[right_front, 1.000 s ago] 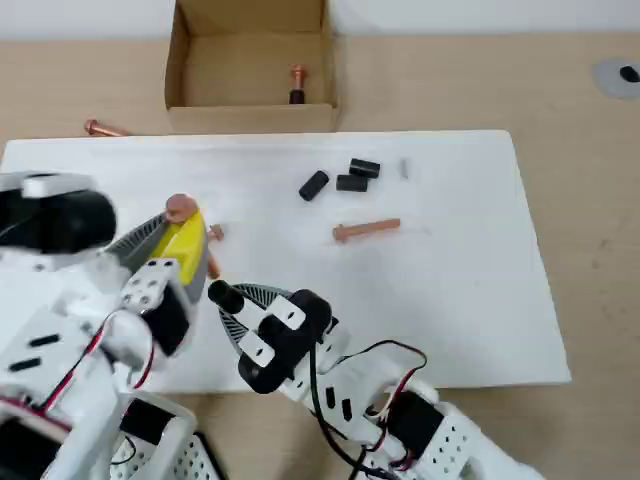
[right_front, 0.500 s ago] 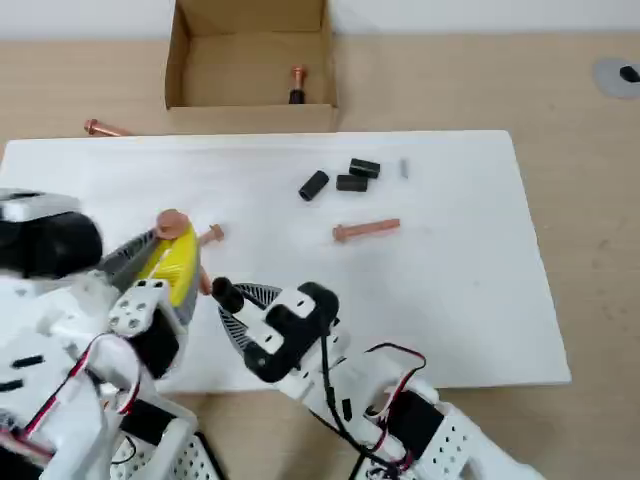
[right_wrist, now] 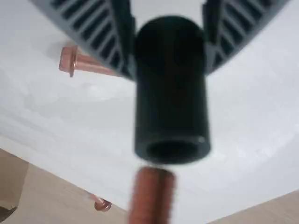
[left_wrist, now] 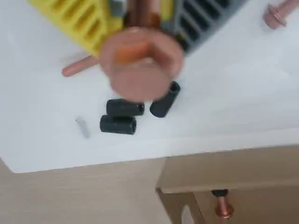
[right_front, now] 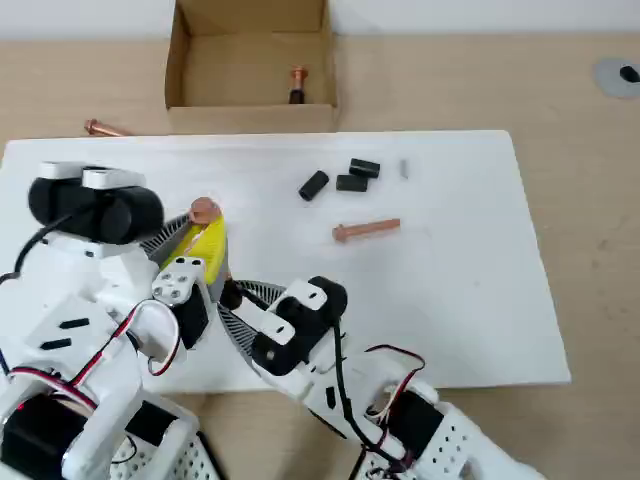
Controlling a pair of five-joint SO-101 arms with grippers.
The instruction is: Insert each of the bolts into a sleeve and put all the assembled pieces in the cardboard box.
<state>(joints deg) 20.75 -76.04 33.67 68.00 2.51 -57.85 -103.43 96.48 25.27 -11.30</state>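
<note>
In right hand (right_front: 234, 298), sleeve (right_wrist: 171, 93), in left hand (right_front: 197, 228), bolt (left_wrist: 140, 58)

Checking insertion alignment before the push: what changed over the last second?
The left hand, shut on a bolt, pulled back a little, then swung right, bringing the bolt's tip up to the mouth of the sleeve held in the right hand; not yet inside. The right hand crept slightly right. Loose sleeves, the loose bolt near them and the cardboard box stayed put.
</note>
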